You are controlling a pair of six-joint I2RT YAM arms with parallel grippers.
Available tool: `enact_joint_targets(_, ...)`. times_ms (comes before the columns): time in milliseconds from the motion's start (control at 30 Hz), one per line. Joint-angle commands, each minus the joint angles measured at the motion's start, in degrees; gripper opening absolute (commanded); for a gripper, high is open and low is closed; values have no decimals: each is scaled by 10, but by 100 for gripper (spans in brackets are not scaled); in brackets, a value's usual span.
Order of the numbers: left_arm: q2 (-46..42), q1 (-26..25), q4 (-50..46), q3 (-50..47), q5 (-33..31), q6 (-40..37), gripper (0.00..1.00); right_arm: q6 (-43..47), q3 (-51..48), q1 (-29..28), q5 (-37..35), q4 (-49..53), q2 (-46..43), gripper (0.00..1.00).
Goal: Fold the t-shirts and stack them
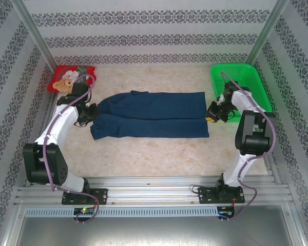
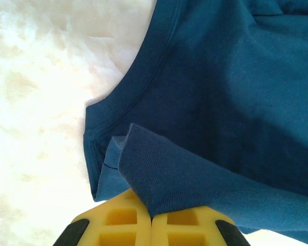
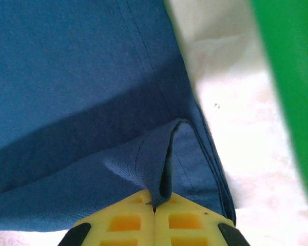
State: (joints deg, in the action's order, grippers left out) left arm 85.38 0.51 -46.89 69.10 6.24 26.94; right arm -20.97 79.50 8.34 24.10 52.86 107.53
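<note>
The table (image 1: pixel 143 159) carries the navy t-shirt (image 1: pixel 149 115) at its centre, partly folded. We read its long axis as running from 9 to 3 o'clock, with the neckline pointing to 9 and the hem to 3. We judge this stretched lie to be deliberate: taken at both ends, the cloth is already being folded lengthwise.

The green basket (image 1: pixel 233 65) stands at 2 o'clock, near the hem end and apart from the cloth. The red t-shirt (image 1: pixel 66 77) lies folded at 10 o'clock in the far corner, bear print up. We take it to be set aside until the navy one is folded.

The left gripper (image 2: pixel 152 218), at the 9 o'clock end, is clenched on a raised flap of cloth just beside the neckline. The right gripper (image 3: pixel 154 207), at the 3 o'clock end, is clenched on a pinch of the hem edge near its corner.
</note>
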Motion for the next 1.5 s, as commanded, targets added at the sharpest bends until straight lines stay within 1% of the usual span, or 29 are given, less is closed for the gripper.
enact_joint_targets(0, 13, 9, 27, 0, -3, -15, 0, 6, 23, -9, -20, 2, 21, 4)
enact_joint_targets(233, 50, 9, 43, 9, 4, -20, 0, 4, 50, -12, -37, 12, 51, 5)
enact_joint_targets(300, 57, 9, 49, 10, 8, -18, 0, 6, 54, -13, -44, 14, 54, 7)
enact_joint_targets(333, 59, 9, 53, 10, 9, -18, 0, 5, 55, -14, -46, 14, 55, 9)
enact_joint_targets(367, 63, 9, 57, 10, 10, -16, 0, 4, 57, -15, -48, 14, 55, 14)
enact_joint_targets(433, 69, 9, 62, 9, 9, -12, 5, 4, 62, -17, -48, 14, 55, 21)
enact_joint_targets(467, 70, 9, 67, 9, 9, -8, 12, 3, 65, -16, -46, 13, 55, 27)
enact_joint_targets(500, 69, 9, 75, 9, 13, -4, 24, 2, 69, -16, -43, 8, 50, 33)
enact_joint_targets(600, 55, 10, 91, 18, 29, 16, 49, 4, 80, -17, -41, 1, 17, 40)
enact_joint_targets(700, 32, 14, 80, 33, 43, 36, 61, 15, 83, -19, -44, 10, -38, 49)
enact_joint_targets(733, 22, 16, 75, 32, 47, 42, 63, 19, 81, -19, -44, 18, -54, 50)
enact_joint_targets(767, 8, 21, 69, 26, 57, 51, 72, 24, 76, -19, -44, 29, -76, 51)
enact_joint_targets(800, -7, 27, 65, 14, 68, 60, 76, 27, 67, -19, -43, 39, -98, 52)
enact_joint_targets(833, -22, 32, 63, 0, 77, 68, 79, 28, 54, -19, -40, 46, -117, 52)
enact_joint_targets(967, -90, 54, 55, -95, 101, 96, 80, 10, -53, -21, -1, 41, -209, 54)
enact_joint_targets(1100, -131, 70, 101, -195, 136, 137, 78, -18, -177, -23, 25, -9, -260, 54)
enact_joint_targets(1200, -121, 73, 152, -236, 145, 159, 76, -29, -222, -23, 48, -59, -250, 54)
enact_joint_targets(1300, -89, 77, 196, -249, 159, 175, 73, -34, -231, -23, 50, -101, -218, 53)
enact_joint_targets(1467, -45, 81, 254, -258, 137, 185, 69, -41, -231, -23, 51, -141, -167, 51)
